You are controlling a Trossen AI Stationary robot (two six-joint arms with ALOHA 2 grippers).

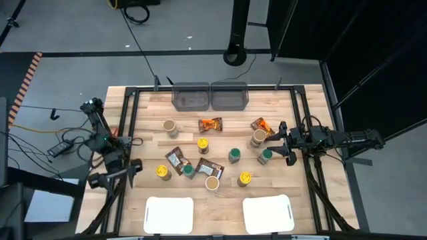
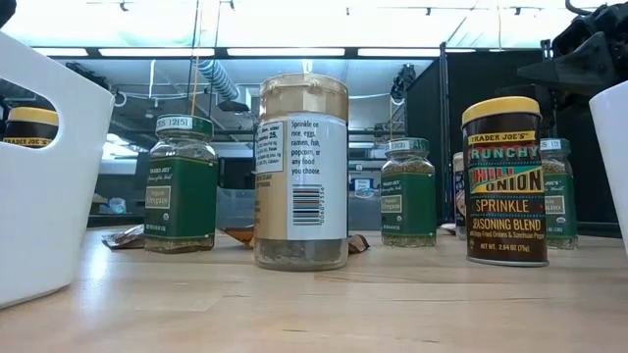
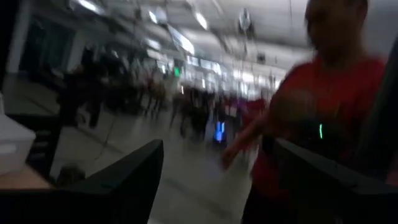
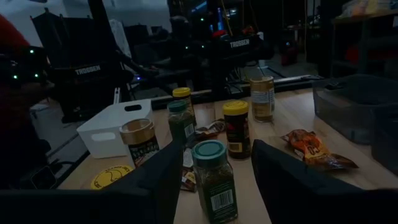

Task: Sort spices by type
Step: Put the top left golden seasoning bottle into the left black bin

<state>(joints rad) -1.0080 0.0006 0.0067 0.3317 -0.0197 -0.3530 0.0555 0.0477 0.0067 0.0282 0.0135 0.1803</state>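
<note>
The spices stand and lie mid-table: jars with green lids [image 1: 234, 155] [image 1: 265, 157] [image 1: 189, 171], yellow lids [image 1: 244, 179] [image 1: 202, 143] [image 1: 162, 171] and tan lids [image 1: 259, 138] [image 1: 212, 183] [image 1: 170, 127], plus orange packets [image 1: 210, 125] and brown packets [image 1: 175, 159]. My right gripper [image 1: 279, 143] is open and raised at the table's right, pointing left; a green-lidded jar [image 4: 214, 180] stands ahead of its fingers, untouched. My left gripper [image 1: 115, 172] is open and empty over the table's left edge; its wrist view [image 3: 217, 146] looks into the room.
Two grey bins [image 1: 191, 97] [image 1: 229, 97] stand at the far edge. Two white trays [image 1: 169, 215] [image 1: 268, 215] stand at the near edge. A person in red [image 3: 323, 112] shows in the room beyond the table.
</note>
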